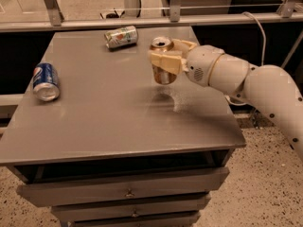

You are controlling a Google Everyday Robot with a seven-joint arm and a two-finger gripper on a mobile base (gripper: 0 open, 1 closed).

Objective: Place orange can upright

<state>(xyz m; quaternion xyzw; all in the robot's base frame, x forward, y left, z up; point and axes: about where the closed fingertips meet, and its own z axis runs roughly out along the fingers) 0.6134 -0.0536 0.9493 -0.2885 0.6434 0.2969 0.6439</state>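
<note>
Plainly clamped across its middle by the tool (pixel 166 60), the orange can (pixel 164 74) has its long axis vertical, opening upward, and apparently hangs just clear of the grey worktop (pixel 94 126), so the release point probably lies straight below it.

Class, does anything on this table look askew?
Two cans lie tipped on their sides: the blue can at the left edge, the white-green can at the back. The claw holds the orange can upright above the table.
</note>
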